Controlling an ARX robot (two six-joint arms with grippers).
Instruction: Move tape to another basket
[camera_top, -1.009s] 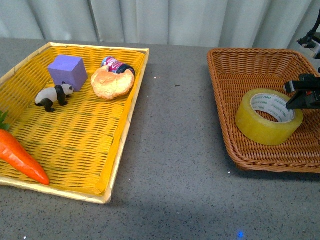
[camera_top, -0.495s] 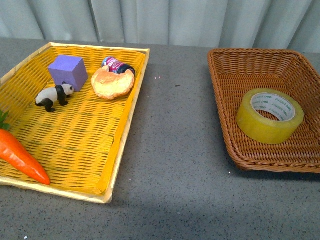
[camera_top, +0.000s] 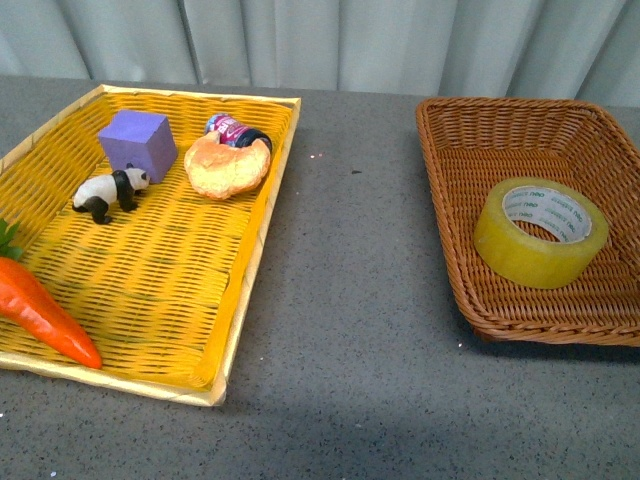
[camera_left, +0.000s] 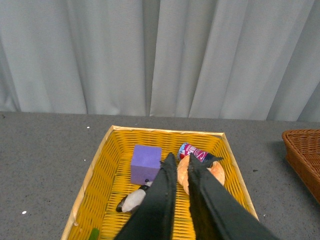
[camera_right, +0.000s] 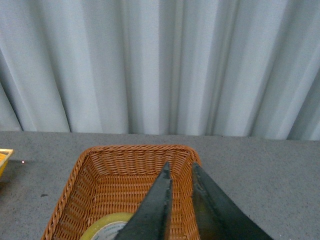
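The tape (camera_top: 541, 232) lies flat, core hole up, inside the brown wicker basket (camera_top: 470, 135), ahead and to the left of the right gripper (camera_right: 181, 172), whose fingers (camera_right: 159, 200) are nearly together and empty, so the right arm is nearer than the left.

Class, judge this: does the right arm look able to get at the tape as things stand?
Probably yes. The tape lies flat and alone in the open brown basket, nothing covering it, and the right gripper is back from that basket.
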